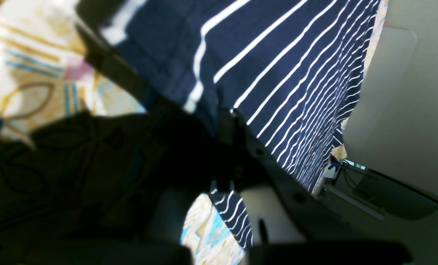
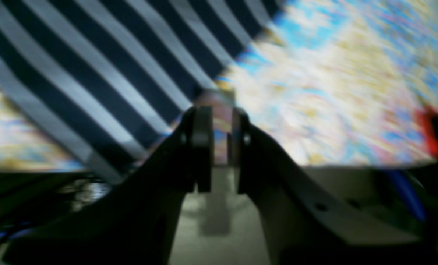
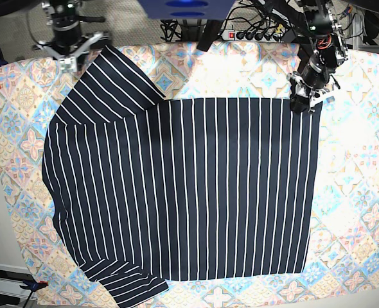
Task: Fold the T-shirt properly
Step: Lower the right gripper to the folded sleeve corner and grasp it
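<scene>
Here, left pincer (image 3: 307, 102) clamped on T-shirt (image 3: 196, 186) corner, right pincer (image 3: 69, 62) slightly parted, empty, beside sleeve.

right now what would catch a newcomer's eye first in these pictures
The dark striped T-shirt spread flat over most of the pastel tiled tablecloth. Next, the left gripper at the shirt's far corner, jaws closed on the cloth in its wrist view, and the right gripper by the far sleeve, jaws slightly apart with nothing between them.
</scene>
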`<state>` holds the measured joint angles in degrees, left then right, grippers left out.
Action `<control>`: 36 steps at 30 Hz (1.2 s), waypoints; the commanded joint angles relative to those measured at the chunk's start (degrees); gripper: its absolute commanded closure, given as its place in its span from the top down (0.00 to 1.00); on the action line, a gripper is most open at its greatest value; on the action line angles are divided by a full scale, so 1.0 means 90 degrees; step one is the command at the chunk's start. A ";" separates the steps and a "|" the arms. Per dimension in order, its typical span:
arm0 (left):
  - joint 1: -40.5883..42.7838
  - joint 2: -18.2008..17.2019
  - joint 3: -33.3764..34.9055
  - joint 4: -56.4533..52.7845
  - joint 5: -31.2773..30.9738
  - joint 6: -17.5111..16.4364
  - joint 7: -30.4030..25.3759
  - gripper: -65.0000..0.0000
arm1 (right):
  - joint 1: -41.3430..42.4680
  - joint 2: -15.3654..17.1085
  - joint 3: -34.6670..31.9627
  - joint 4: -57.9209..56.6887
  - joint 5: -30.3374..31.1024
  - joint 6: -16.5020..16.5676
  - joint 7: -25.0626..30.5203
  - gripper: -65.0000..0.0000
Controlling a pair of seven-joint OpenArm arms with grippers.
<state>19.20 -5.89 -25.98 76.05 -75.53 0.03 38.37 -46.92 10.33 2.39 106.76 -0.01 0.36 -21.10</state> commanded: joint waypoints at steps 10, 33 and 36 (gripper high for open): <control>0.0030 -0.0054 0.0000 0.0033 -0.0043 -0.0018 0.0020 0.00 | -0.0448 0.0069 -0.0955 0.0128 -0.0043 -0.0035 0.0123 0.21; 0.0030 -0.0054 0.0000 0.0024 -0.0043 -0.0018 0.0030 0.00 | 0.0334 0.0225 -0.1531 0.0050 -0.0082 -0.0045 -0.1020 0.38; 0.0050 -0.0054 0.0000 0.0024 -0.0043 -0.0018 0.0030 0.00 | 0.0383 0.0225 -0.1531 -0.0253 -0.0365 -0.0045 -0.1020 0.38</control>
<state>19.22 -5.91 -25.98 75.94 -75.53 0.01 38.39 -42.57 11.94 -11.55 103.88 -3.27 0.12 -30.61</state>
